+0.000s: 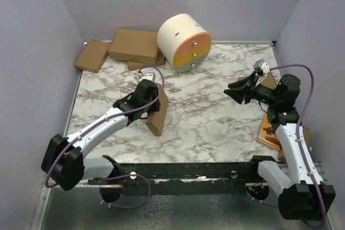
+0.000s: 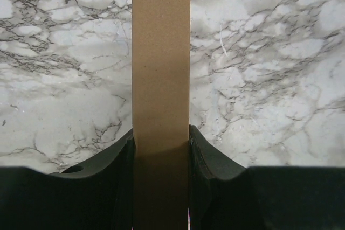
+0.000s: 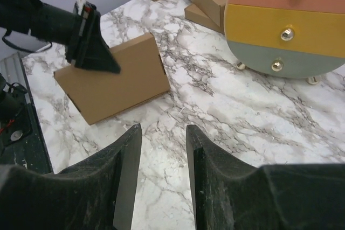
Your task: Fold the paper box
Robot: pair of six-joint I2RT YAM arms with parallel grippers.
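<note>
Paper box (image 1: pixel 157 112) sits left of centre in the top view, already a thin flat brown slab, standing on one long edge on the marble table (image 1: pixel 215 127) and leaning a bit. Left claw (image 1: pixel 146 98) is clamped on its upper edge. The left wrist view shows the cardboard strip (image 2: pixel 160 68) running up the middle of the frame with both black fingers (image 2: pixel 121 160) pressed against its sides (tight fit, no gap). Right claw (image 1: pixel 241 92) is at the right side of the top view, raised off the table and well apart from the box, pointing toward it. In the right wrist view its jaws stand apart with only marble between them, so it is open and empty (image 3: pixel 161 133). That view also shows the box (image 3: pixel 116 82) at upper left with the left claw (image 3: pixel 89 49) on it. Round cream drawer unit (image 1: pixel 185 43) at top centre, drawers pink, yellow, grey-green. Brown cartons (image 1: pixel 135 46) stacked at upper left.
</note>
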